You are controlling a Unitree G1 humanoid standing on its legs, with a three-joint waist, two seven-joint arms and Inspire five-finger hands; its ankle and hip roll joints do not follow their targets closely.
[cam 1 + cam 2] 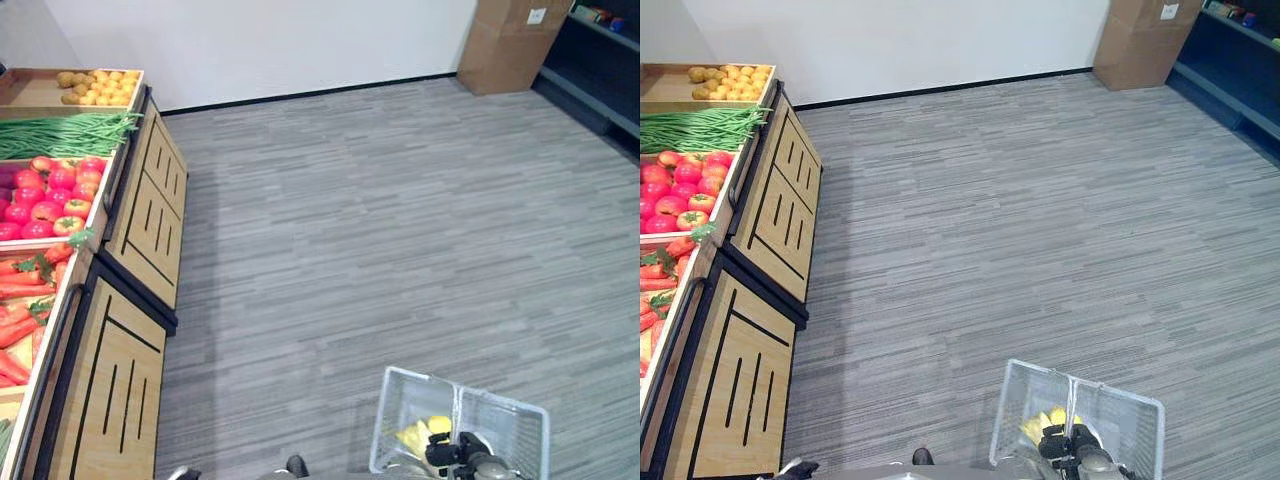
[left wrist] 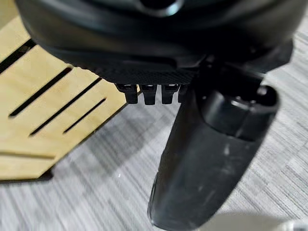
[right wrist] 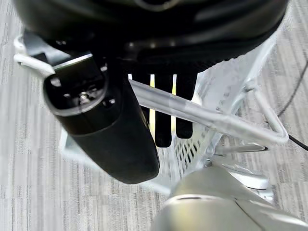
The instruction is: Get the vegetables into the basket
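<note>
Grey striped carpet floor (image 1: pixel 400 220) runs ahead of me to a white wall (image 1: pixel 280 45), with a brown cardboard box (image 1: pixel 512 40) standing against it at the far right beside dark shelving (image 1: pixel 600 70). Well off to the left of my fingers stands a wooden produce stand (image 1: pixel 140 260) with slotted panels; its crates hold carrots (image 1: pixel 25 300) nearest me, then red tomatoes (image 1: pixel 50 195), green beans (image 1: pixel 70 132) and small yellow fruit (image 1: pixel 98 87) at the far end. My right hand (image 3: pixel 144 110) hangs low on my right, its fingers (image 3: pixel 163 110) curled over the handle (image 3: pixel 202 118) of the wire basket (image 1: pixel 510 415), thumb on the near side of the bar, so the basket hangs from my grasp just under the fingers. Below those fingers, inside the basket, lies something yellow (image 1: pixel 425 433), touching the mesh floor; I cannot tell exactly what vegetable it is. My left hand (image 2: pixel 202 159) hangs low on my left beside the stand's pale slotted panel (image 2: pixel 48 115), grasping nothing; its fingertips (image 2: pixel 149 94) peek out in a short row next to the thumb, and they are spread open.
</note>
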